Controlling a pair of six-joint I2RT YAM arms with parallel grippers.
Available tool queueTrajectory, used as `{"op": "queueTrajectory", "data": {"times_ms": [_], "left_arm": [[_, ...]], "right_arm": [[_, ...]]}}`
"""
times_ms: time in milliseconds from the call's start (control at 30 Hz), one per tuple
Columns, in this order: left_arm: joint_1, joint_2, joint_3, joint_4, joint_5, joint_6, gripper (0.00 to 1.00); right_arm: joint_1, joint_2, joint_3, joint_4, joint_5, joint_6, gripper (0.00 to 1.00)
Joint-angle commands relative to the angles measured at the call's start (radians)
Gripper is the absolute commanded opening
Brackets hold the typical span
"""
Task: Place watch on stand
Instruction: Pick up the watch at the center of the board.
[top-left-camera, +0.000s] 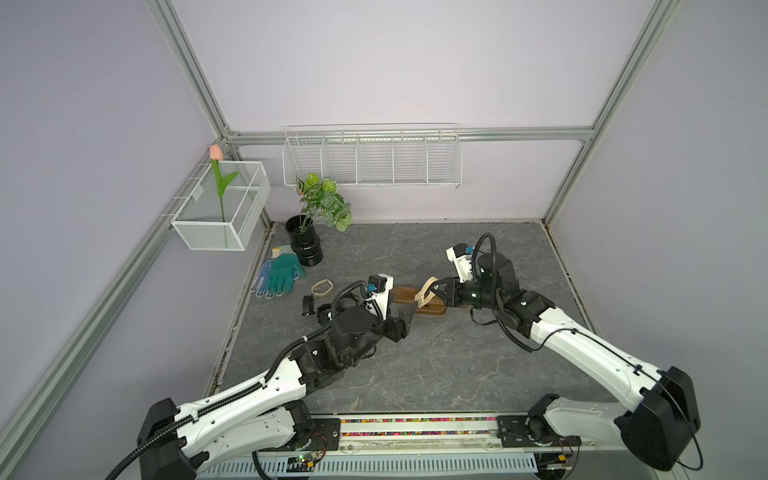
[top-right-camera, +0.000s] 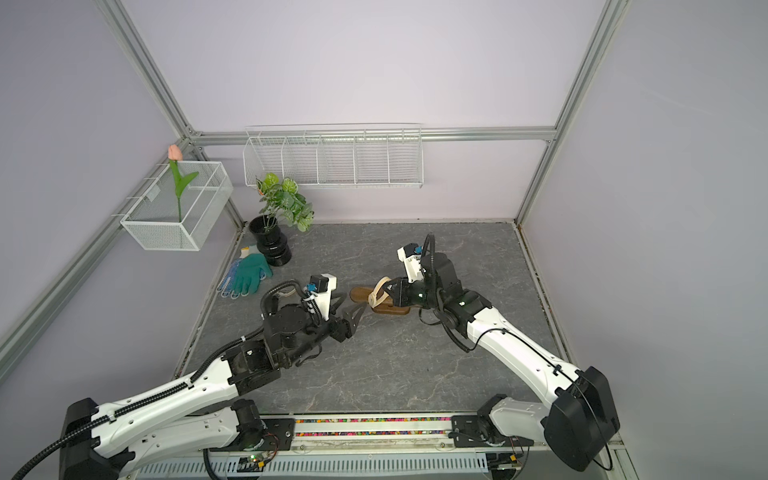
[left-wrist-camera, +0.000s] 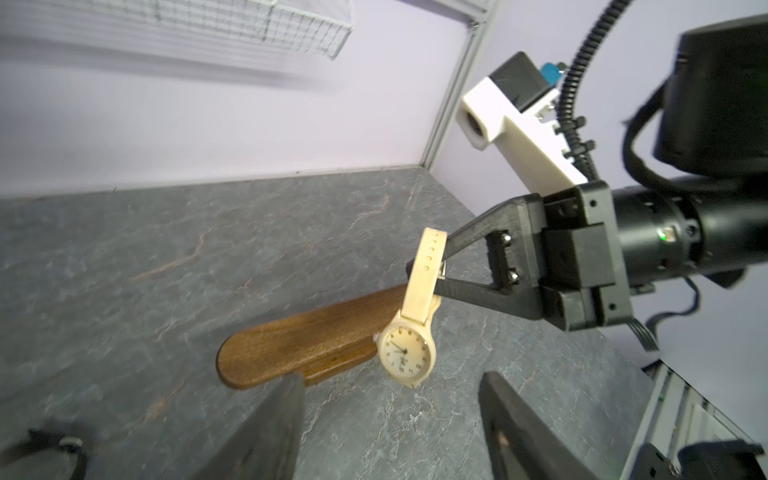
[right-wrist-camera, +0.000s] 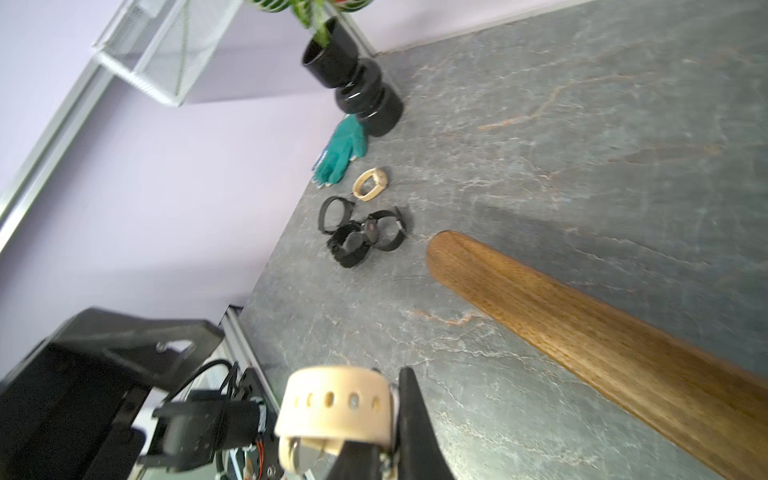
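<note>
Right tool (left-wrist-camera: 432, 270) is pinched shut on the strap of the cream watch (left-wrist-camera: 415, 320). The dial dangles below the grip, off the surface (top-left-camera: 415, 374) and just beside the stand (left-wrist-camera: 299, 349), about mid-bar. In the right wrist view the buckled loop sits off to one side of the bar, so I read it as not threaded yet. Left tool (top-right-camera: 353, 318) is spread wide, empty, hovering near the bar's rounded free end. My read of the step: get the loop over that end and slide it inboard. How I'd run it: carry the watch out past the free end first and don't try to drop it on from above, since a closed strap only goes on endwise. Turn the wrist so the loop opening faces along the bar axis, lower edge of the strap under the bar, upper edge over. The grip is on one side of the strap, so the dial will likely swing; move slow and let it settle before feeding. Left tool is parked close to the entry path, so I'd either back it off or use it to pin the stand, since the small foot looks likely to skid or tip if the strap drags. Let go only once the strap rests on the wood. Loose watches (right-wrist-camera: 361, 232) sit well apart, no conflict.
</note>
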Motion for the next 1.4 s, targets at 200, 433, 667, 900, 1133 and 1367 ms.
{"op": "queueTrajectory", "data": {"times_ms": [200,433,667,900,1133,1367], "left_arm": [[0.033,-0.033,-0.042,0.162,0.235,0.138,0.67],[0.081,-0.048,-0.003,0.116,0.385,0.133,0.6],[0.081,-0.005,0.024,0.07,0.397,0.132,0.58],[0.004,0.102,-0.069,0.315,0.27,0.137,0.59],[-0.028,0.262,-0.106,0.595,0.225,0.054,0.58],[-0.03,0.372,-0.074,0.689,0.215,-0.005,0.54]], "right_arm": [[-0.012,-0.115,-0.013,0.044,-0.272,-0.122,0.09],[-0.012,-0.164,-0.03,0.033,-0.285,-0.145,0.11],[-0.013,-0.223,-0.058,0.033,-0.054,-0.084,0.08],[0.01,-0.327,-0.224,0.271,0.237,0.253,0.07],[0.077,-0.374,-0.304,0.385,0.412,0.427,0.07],[0.121,-0.388,-0.326,0.422,0.451,0.458,0.07]]}}
